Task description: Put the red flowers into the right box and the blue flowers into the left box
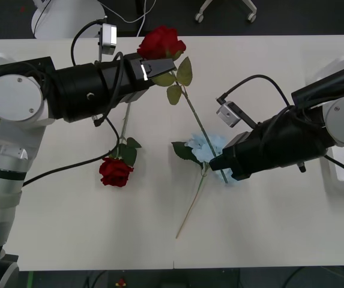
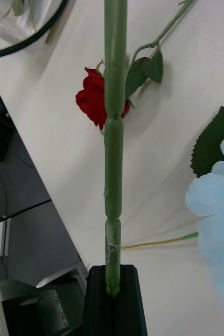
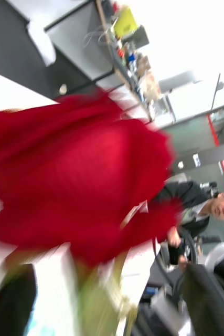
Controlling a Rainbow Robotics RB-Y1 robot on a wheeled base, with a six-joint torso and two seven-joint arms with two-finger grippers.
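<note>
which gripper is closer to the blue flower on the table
Right. The right gripper is well above the blue flower, shut on a rose stem. The left gripper is farther off across the table, by the rose bloom.

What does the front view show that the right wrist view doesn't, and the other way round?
Front view: the left end effector by the held red rose's bloom, and the right box. Right wrist view: the right end effector shut on that rose's stem. Both: the loose red rose and a blue flower on the table.
</note>
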